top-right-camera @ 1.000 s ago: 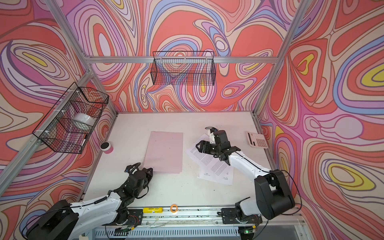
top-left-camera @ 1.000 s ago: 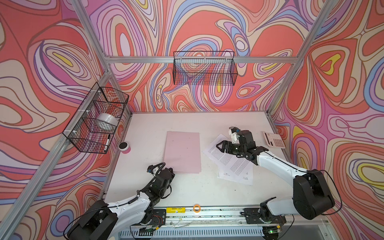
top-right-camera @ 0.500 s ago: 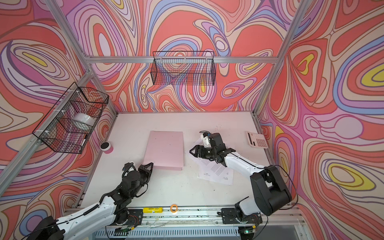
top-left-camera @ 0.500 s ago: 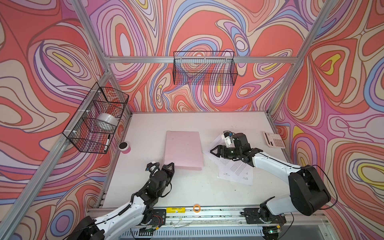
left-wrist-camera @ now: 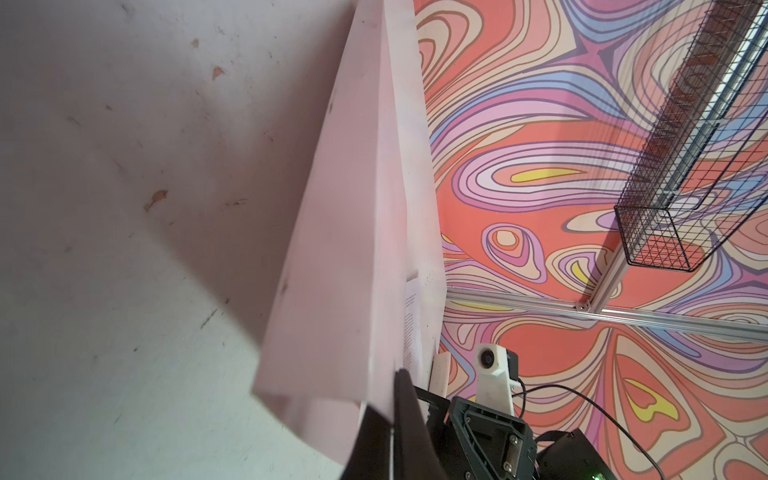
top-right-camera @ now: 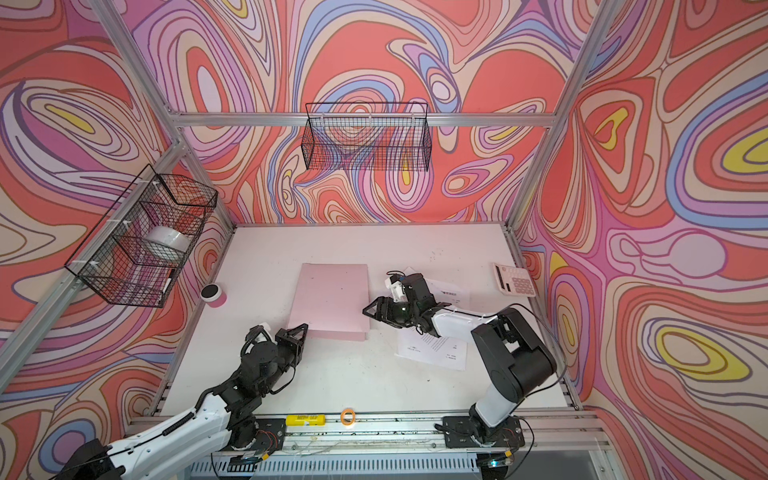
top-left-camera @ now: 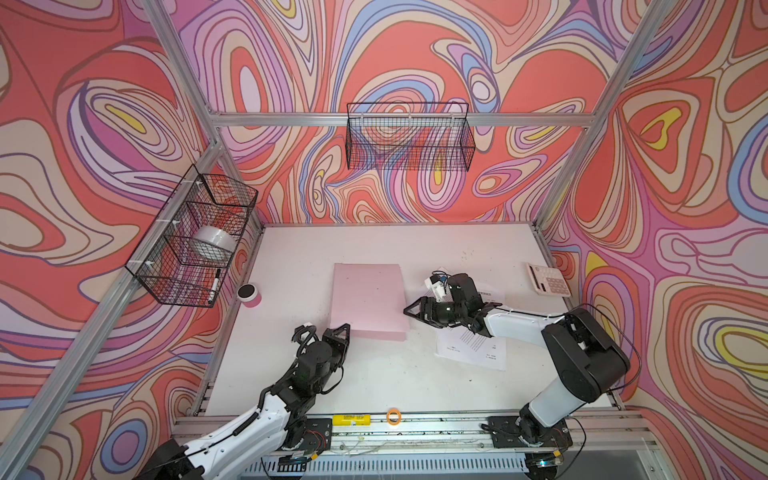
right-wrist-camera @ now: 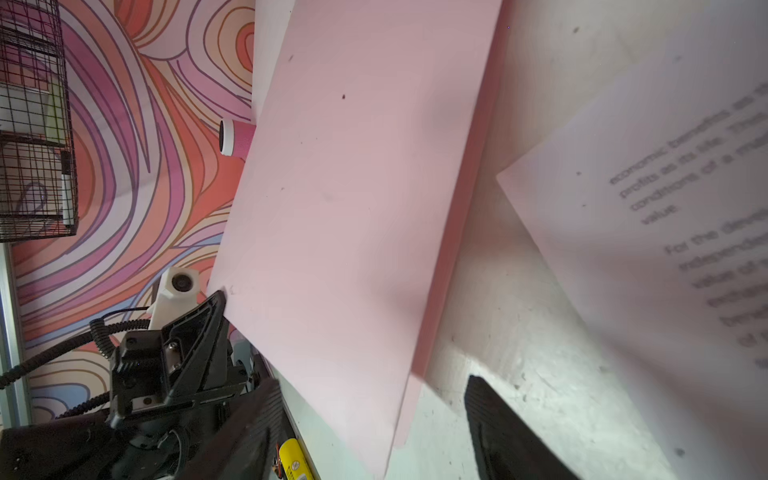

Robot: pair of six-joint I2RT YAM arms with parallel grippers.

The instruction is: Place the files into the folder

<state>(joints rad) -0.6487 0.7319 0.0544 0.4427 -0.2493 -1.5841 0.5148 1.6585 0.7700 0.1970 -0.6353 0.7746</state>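
The pale-pink folder (top-left-camera: 368, 295) (top-right-camera: 332, 295) lies mid-table, its top cover raised off the lower leaf at the front. My left gripper (top-left-camera: 343, 330) (top-right-camera: 302, 328) is shut on the cover's front left corner, and the left wrist view shows the pink sheet (left-wrist-camera: 345, 249) pinched in the gripper (left-wrist-camera: 392, 399). My right gripper (top-left-camera: 409, 311) (top-right-camera: 368, 309) is open at the folder's front right corner. In the right wrist view the cover's edge (right-wrist-camera: 353, 187) hangs between the gripper's (right-wrist-camera: 374, 380) spread jaws. The files (top-left-camera: 473, 349) (top-right-camera: 432, 353) (right-wrist-camera: 665, 208) lie on the table right of the folder, partly under the right arm.
A calculator (top-left-camera: 548, 279) (top-right-camera: 514, 280) sits by the right wall. A pink cup (top-left-camera: 249, 295) (top-right-camera: 213, 294) stands at the left edge. Wire baskets hang on the left wall (top-left-camera: 195, 237) and the back wall (top-left-camera: 409, 137). A yellow piece (top-left-camera: 351, 418) and an orange ring (top-left-camera: 393, 415) lie on the front rail.
My left gripper has lifted the folder's front left corner, so the cover is raised. The right gripper swung left from the files to the folder's right corner, its jaws narrowing slightly.
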